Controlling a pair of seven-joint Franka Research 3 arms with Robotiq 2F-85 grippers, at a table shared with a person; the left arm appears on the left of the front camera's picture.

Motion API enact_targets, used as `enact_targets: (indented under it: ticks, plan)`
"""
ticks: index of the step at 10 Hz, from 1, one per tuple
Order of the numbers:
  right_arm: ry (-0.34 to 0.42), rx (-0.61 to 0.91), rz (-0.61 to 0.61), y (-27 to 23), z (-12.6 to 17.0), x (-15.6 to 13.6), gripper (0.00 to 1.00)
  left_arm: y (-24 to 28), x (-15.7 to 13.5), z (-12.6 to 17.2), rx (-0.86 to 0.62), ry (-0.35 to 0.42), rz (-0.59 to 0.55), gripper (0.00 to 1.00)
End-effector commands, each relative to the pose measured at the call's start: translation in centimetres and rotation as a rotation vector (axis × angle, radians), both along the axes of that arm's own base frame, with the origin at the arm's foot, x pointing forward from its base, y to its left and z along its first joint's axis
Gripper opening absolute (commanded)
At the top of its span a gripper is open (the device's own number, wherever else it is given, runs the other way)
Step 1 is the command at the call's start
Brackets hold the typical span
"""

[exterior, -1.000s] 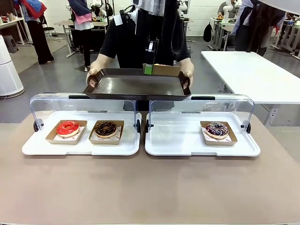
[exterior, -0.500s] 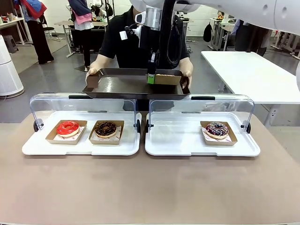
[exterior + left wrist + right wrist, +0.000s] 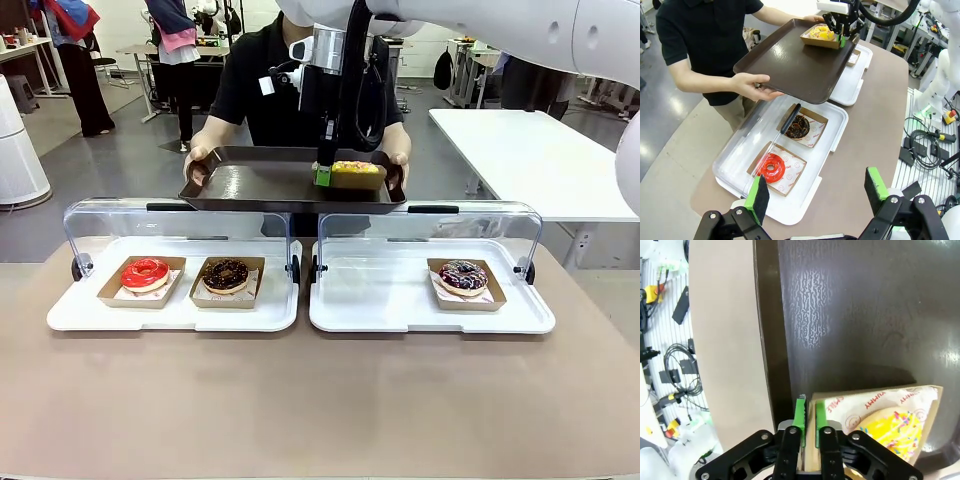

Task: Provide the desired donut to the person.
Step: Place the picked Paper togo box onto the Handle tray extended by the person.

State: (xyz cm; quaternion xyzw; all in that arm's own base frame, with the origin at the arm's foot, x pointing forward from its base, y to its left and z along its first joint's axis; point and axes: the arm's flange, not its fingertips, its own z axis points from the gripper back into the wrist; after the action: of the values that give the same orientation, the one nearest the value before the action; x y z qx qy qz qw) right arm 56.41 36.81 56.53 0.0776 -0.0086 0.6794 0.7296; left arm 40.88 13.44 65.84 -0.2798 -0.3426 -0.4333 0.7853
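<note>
Carton (image 3: 360, 181) with yellow donut (image 3: 355, 167) now down on person's (image 3: 255, 100) tray (image 3: 250, 186); right gripper (image 3: 322, 179) narrow astride its wall, grip unclear. Next: release, lift straight.

Front camera looked across the table (image 3: 320, 410) at the person (image 3: 255, 95); left wrist watched from high — right wrist close above the shared brown tray (image 3: 255, 183).

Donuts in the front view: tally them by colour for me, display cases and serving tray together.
Red glazed donut: 1
Chocolate brown donut: 1
Dark sprinkled donut: 1
Yellow sprinkled donut, in its paper tray on the brown serving tray: 1
Total: 4
</note>
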Motion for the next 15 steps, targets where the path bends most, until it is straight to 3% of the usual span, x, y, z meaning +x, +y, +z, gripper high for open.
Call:
enact_targets:
  ticks: [1,2,5,6,11,13,15]
  plan:
    - [0.031,0.018,0.024,0.2,0.8,0.6,0.82,0.0,-0.1,0.1,-0.006,-0.001,-0.004,1.00]
    - [0.030,0.019,0.024,0.2,0.9,0.6,1.00,0.0,-0.1,0.1,-0.006,-0.001,-0.004,1.00]
    - [0.032,0.017,0.033,0.2,0.9,0.5,0.96,0.0,-0.1,0.1,-0.006,-0.001,-0.004,1.00]
    - [0.032,0.017,0.038,0.3,0.9,0.5,1.00,0.0,-0.1,0.1,-0.006,-0.001,-0.004,1.00]
    - [0.046,0.026,0.038,-0.3,1.7,-0.9,1.00,0.0,-0.1,0.1,-0.006,-0.001,-0.004,1.00]
    - [0.084,0.070,0.062,-4.7,4.1,-3.6,1.00,0.0,-0.1,0.1,-0.006,-0.001,-0.004,1.00]
    - [0.005,0.072,0.050,-12.1,6.9,-6.3,1.00,0.0,-0.1,0.1,-0.006,-0.001,-0.004,1.00]
